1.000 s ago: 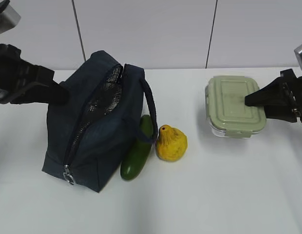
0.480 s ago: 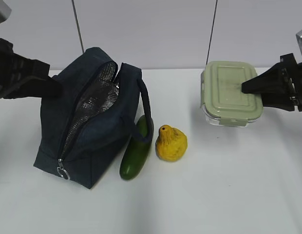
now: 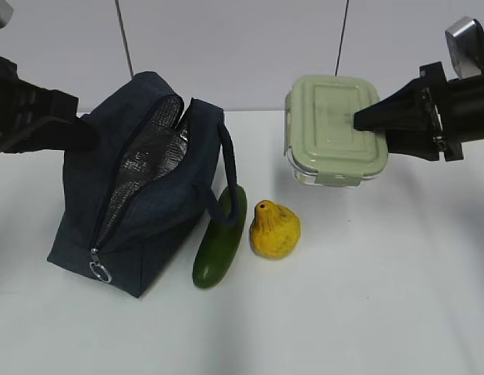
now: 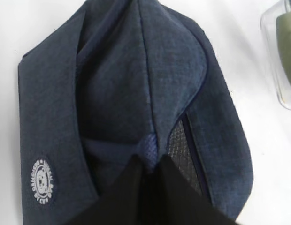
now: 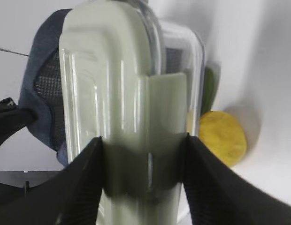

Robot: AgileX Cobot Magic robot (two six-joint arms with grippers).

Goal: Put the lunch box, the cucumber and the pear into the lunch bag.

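Observation:
The dark navy lunch bag (image 3: 140,195) stands at the left, its zipper open and silver lining showing. My left gripper (image 3: 90,134) is shut on the bag's fabric edge (image 4: 148,145) and holds that side up. My right gripper (image 3: 363,121) is shut on the lunch box (image 3: 332,129), clear with a sage-green lid (image 5: 117,93), and holds it in the air right of the bag. The cucumber (image 3: 220,237) lies against the bag's right side. The yellow pear (image 3: 274,229) stands beside it and also shows in the right wrist view (image 5: 225,136).
The white table (image 3: 367,297) runs to a white panelled wall (image 3: 242,47) behind. The bag's strap handle (image 3: 233,183) loops over the cucumber's far end. A silver ring pull (image 3: 100,272) hangs at the bag's near end.
The right gripper has lifted the lunch box off the table and carried it left toward the bag. The left gripper has pulled the bag's edge, and the opening has widened.

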